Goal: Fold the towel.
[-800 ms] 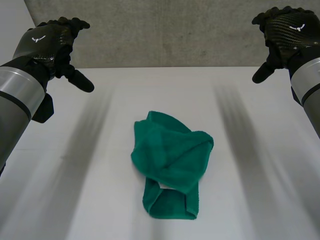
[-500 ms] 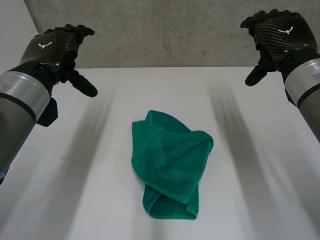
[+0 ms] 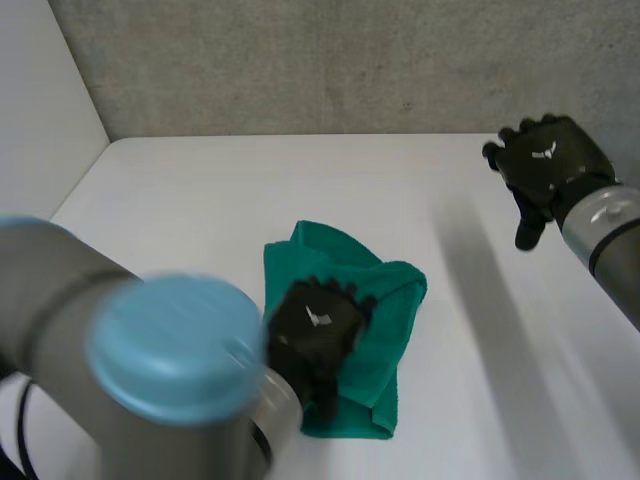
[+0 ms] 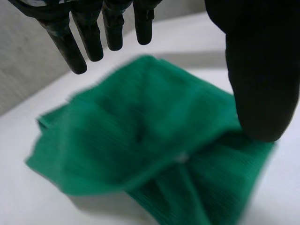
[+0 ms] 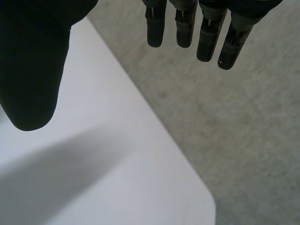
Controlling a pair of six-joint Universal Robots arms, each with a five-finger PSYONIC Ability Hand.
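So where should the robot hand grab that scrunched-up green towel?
Probably the loose top flap of the towel, near its far right corner, coming down from above. The towel lies crumpled on the table, so only raised folds give the left robot hand something to pinch.

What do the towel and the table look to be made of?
Towel: soft woven cloth, probably terry cotton, matte green; it slumps in loose folds and shows a fine ribbed pile. Table: hard, smooth, matte white, maybe laminate; its flat even surface leaves that open.
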